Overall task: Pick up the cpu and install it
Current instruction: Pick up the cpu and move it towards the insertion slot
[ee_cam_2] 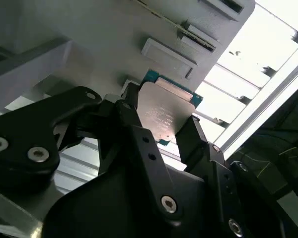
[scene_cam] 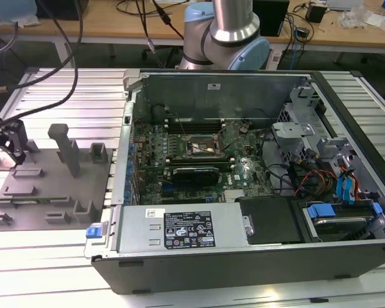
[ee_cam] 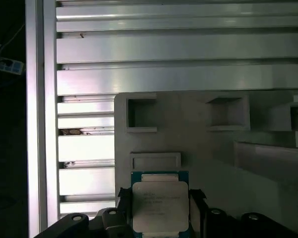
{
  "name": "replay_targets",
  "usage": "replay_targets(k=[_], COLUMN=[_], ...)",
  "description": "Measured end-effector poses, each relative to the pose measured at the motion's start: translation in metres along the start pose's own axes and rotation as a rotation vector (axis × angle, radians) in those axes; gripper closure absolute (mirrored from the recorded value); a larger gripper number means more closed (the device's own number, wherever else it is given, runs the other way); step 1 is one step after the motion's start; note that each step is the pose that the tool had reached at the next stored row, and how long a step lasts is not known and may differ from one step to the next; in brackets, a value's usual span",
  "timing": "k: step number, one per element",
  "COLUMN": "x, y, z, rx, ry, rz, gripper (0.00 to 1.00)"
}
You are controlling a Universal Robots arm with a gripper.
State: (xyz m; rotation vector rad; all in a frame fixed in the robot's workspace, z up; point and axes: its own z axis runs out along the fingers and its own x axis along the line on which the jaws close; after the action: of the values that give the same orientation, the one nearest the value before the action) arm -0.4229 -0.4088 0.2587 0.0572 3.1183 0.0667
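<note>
The cpu [ee_cam: 160, 204] is a thin square chip with a silvery top and a green rim. It sits between my gripper's [ee_cam: 160, 218] two black fingers, which press on two opposite edges of it. The second wrist view gives the same grasp: the cpu [ee_cam_2: 164, 113] is clamped in the gripper [ee_cam_2: 161, 121] just over the grey fixture plate [ee_cam_2: 114, 44]. In the exterior view the gripper [scene_cam: 9, 149] hangs over the far left end of the fixture plate [scene_cam: 51, 192]. The black socket frame [scene_cam: 202, 149] lies on the motherboard inside the open computer case, far off to the exterior view's right.
Upright grey blocks [scene_cam: 65, 149] and low pockets [ee_cam: 141, 114] stand on the fixture plate. The ribbed aluminium table [ee_cam: 179, 49] runs around it. The case wall [scene_cam: 125, 160] rises between plate and motherboard. Cables [scene_cam: 308, 176], drive cages and a power supply [scene_cam: 186, 228] fill the case.
</note>
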Motion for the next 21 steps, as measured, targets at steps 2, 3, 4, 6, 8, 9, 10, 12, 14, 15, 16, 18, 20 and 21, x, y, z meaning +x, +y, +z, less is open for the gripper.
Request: replay_targets(k=[2, 3, 4, 6, 8, 9, 10, 12, 14, 15, 16, 18, 20, 21], x=[-0.0001, -0.0002, -0.0002, -0.0003, -0.0005, -0.0005, -0.0006, -0.0009, -0.0011, -0.0012, -0.0013, -0.0015, -0.0016, -0.0017], y=[0.0002, 0.0003, 0.0005, 0.0007, 0.0009, 0.0011, 0.0011, 0.0019, 0.0023, 0.0026, 0.0027, 0.003, 0.0034, 0.0035], z=[-0.0047, -0.007, -0.0093, -0.0143, -0.0194, -0.0221, -0.0245, -0.0392, -0.0487, -0.0535, -0.0566, -0.0638, -0.0711, -0.0735], rx=[0.0001, 0.0, 0.0, 0.0, 0.0, 0.0, 0.0, 0.0, 0.0, 0.0, 0.0, 0.0, 0.0, 0.0001], ry=[0.0001, 0.0001, 0.0001, 0.0001, 0.0, 0.0, 0.0, 0.0, 0.0, 0.0001, 0.0, 0.0, 0.0, 0.0], rz=[0.0, 0.0, 0.0, 0.0, 0.0, 0.0, 0.0, 0.0, 0.0, 0.0, 0.0, 0.0, 0.0, 0.0], gripper=[0.45, 0.45, 0.45, 0.45, 0.45, 0.45, 0.45, 0.45, 0.45, 0.45, 0.45, 0.45, 0.45, 0.45])
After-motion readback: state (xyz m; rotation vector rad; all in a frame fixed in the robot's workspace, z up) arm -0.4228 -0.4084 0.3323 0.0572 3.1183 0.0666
